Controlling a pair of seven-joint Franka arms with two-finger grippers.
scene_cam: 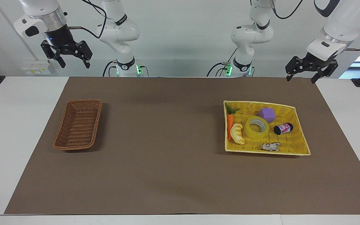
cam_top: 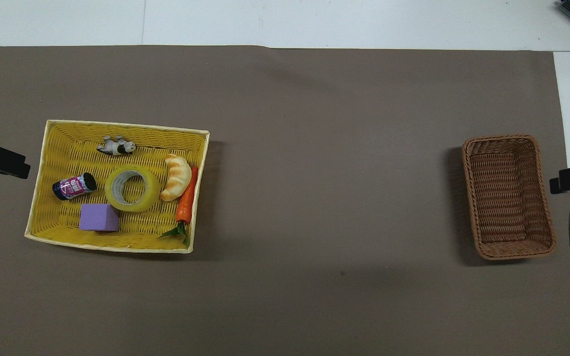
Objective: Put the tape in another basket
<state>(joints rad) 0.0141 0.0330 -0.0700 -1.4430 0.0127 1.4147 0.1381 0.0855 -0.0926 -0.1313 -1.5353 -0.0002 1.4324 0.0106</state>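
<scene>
facing view showing both grippers spread (overhead: tips only) | tape (scene_cam: 257, 127) in yellow basket (scene_cam: 302, 142)

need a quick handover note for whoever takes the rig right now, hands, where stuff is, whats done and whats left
Left hand: open, empty, raised at the left arm's end of the table, waiting.
Right hand: open, empty, raised at the right arm's end, waiting.
Tape: lies flat in the yellow basket, among the purple block, croissant, carrot, small bottle and toy animal.
Brown wicker basket: empty, at the right arm's end.
Done: nothing yet.
Left: grasp the tape, probably with the left hand, carry it across and drop it in the brown wicker basket.
</scene>
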